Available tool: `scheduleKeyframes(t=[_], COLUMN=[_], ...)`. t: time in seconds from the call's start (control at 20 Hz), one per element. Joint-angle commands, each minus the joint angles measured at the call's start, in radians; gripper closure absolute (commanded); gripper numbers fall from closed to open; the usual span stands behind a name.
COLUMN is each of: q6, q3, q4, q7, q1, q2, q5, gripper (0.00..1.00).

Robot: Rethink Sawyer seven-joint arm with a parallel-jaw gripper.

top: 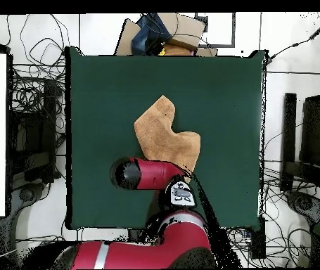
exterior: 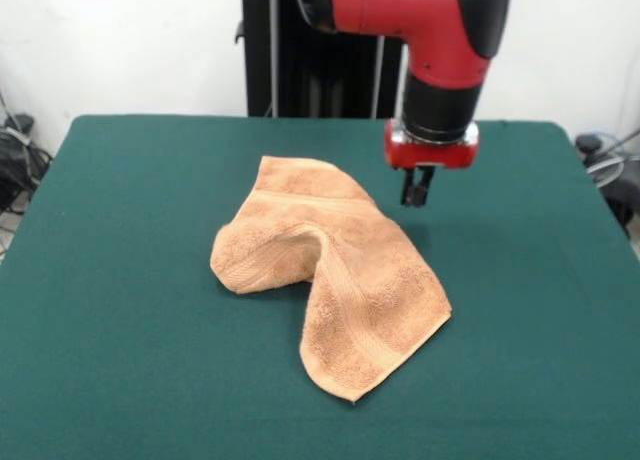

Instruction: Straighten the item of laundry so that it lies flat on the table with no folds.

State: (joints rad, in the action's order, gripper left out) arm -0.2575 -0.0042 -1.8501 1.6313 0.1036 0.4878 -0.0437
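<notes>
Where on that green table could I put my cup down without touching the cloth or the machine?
Broad bare felt on the table lies on either side of the towel and along the front edge. It is crowded only at the towel's far right corner, where the gripper hangs just beside the cloth.

I see red arm (exterior: 420, 20) entering from above, forearm horizontal, bending down into black wrist (exterior: 440, 105); red flange below wrist; gripper (exterior: 417, 187) pointing straight down, dark fingers close together, nothing between them as far as I can tell; in overhead view, arm (top: 152, 174) reaches across from base at bottom edge; gripper itself hidden there under arm.
</notes>
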Motion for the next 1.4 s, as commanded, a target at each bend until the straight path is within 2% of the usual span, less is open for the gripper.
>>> scheduleKeyframes(t=[0.05, 0.25, 0.6, 1.4], q6=[0.003, -0.049, -0.122, -0.088], q3=[0.078, 0.076, 0.065, 0.044], q4=[-0.049, -0.043, 0.029, 0.263], q7=[0.155, 0.137, 0.120, 0.083], q1=[0.073, 0.101, 0.115, 0.111], q2=[0.048, 0.090, 0.076, -0.144], q5=[0.026, 0.028, 0.031, -0.001], gripper=[1.00, 1.00, 1.00, 1.00])
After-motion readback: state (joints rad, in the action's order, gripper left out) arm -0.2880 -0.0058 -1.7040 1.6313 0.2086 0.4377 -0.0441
